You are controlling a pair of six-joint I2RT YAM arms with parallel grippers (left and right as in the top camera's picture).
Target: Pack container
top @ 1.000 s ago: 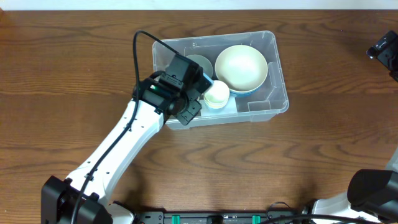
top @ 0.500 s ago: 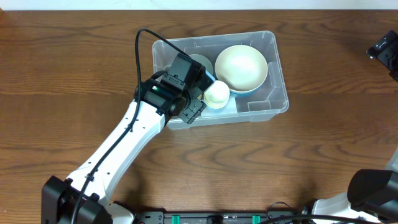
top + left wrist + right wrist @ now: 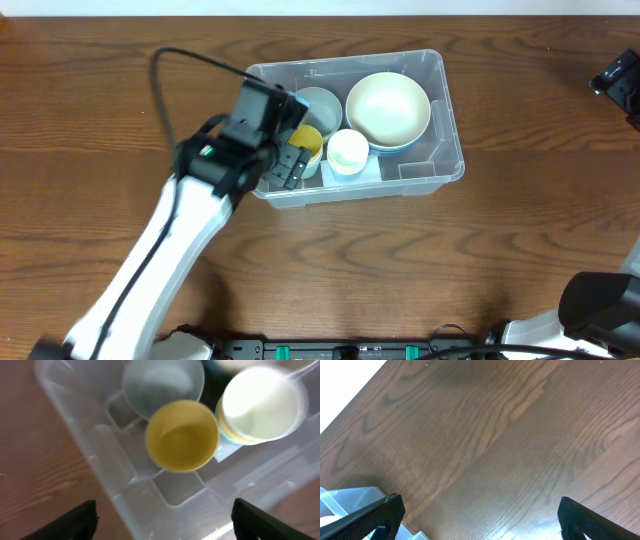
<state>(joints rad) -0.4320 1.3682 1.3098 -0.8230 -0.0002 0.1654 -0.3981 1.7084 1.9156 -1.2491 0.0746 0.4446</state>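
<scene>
Presently the left gripper (image 3: 289, 164) hangs over the 9 o'clock end of the container (image 3: 452, 128). Its fingers (image 3: 76, 521) are spread wide and released, nothing between them, as the left wrist view confirms. Directly beneath it inside the bin stands a yellow cup (image 3: 182, 435), upright and empty. A pale grey-blue cup (image 3: 319, 104) touches it at 12 o'clock. A small cream cup (image 3: 347, 150) stands just beside the yellow cup at 3 o'clock. At 1 o'clock of the cream cup sits a large cream bowl (image 3: 388, 107), nested in a light blue bowl (image 3: 398, 149) of which only a rim shows. The bin's 4 o'clock corner is bare.

The container rests flat on the wooden table (image 3: 100, 120), toward 12 o'clock from the table's centre in the overhead view, long side running 9 to 3 o'clock.

The right gripper (image 3: 480, 515) is well apart from the bin, out toward 3 o'clock. Its fingers are parted and empty above bare wood. A corner of the container shows at 8 o'clock in the right wrist view.
</scene>
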